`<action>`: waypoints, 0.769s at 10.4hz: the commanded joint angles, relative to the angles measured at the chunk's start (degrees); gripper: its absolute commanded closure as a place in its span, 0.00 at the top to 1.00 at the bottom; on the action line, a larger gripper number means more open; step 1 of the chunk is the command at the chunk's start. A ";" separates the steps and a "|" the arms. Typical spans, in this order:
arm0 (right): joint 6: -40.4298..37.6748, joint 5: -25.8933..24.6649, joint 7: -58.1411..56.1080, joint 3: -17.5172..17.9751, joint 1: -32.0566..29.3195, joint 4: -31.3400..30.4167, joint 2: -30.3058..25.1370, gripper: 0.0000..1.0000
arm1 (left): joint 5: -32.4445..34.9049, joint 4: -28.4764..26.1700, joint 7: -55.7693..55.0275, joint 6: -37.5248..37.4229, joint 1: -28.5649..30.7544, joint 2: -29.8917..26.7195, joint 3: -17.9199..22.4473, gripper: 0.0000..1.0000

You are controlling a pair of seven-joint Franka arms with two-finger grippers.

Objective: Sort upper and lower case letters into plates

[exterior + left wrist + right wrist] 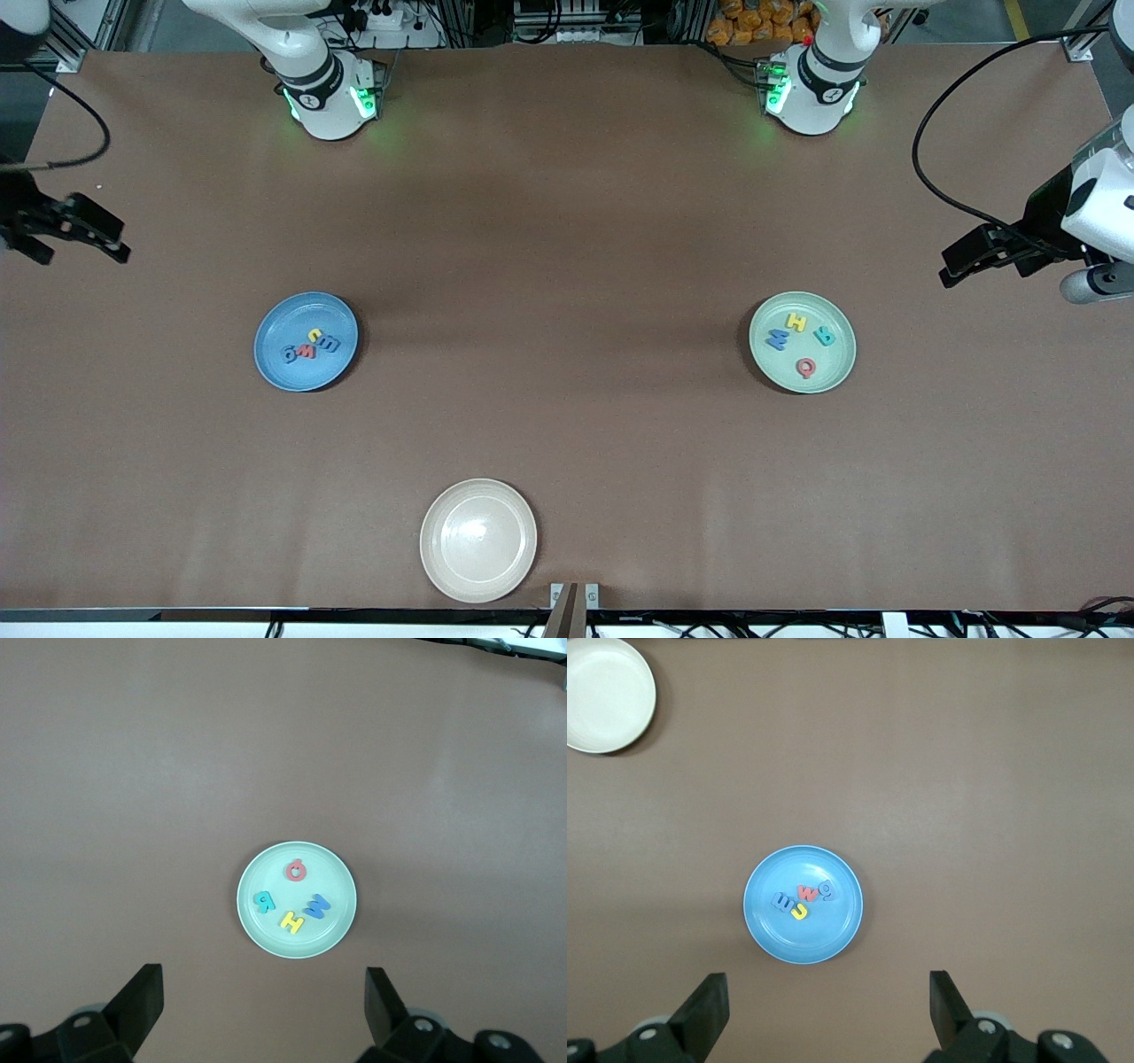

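Blue plate (306, 342) toward right arm's end holds four clustered letters (312, 347); mint plate (802, 342) toward left arm's end holds four spread letters (800, 341), flat.

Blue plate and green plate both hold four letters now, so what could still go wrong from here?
1. On the blue plate the letters lie bunched and touching, so a later pick there might drag a neighbour.
2. The cream plate sits near the table edge closest to the front camera; a low sweep could nudge it off.
3. The right tool and left tool, both open, hang at the table's ends near loose cables, which might snag.
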 commanded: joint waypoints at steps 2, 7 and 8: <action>-7.05 1.41 3.12 0.18 0.38 7.16 0.73 1.00 | -0.81 0.19 0.76 -0.93 0.01 -0.25 0.26 1.00; -12.76 1.32 7.27 4.66 -0.24 9.02 2.05 1.00 | 1.48 0.11 0.85 -1.63 -0.26 -0.25 0.18 1.00; -12.68 1.33 7.18 5.01 -0.15 9.28 2.75 1.00 | 1.48 0.19 0.85 -1.55 -0.08 -0.25 0.26 1.00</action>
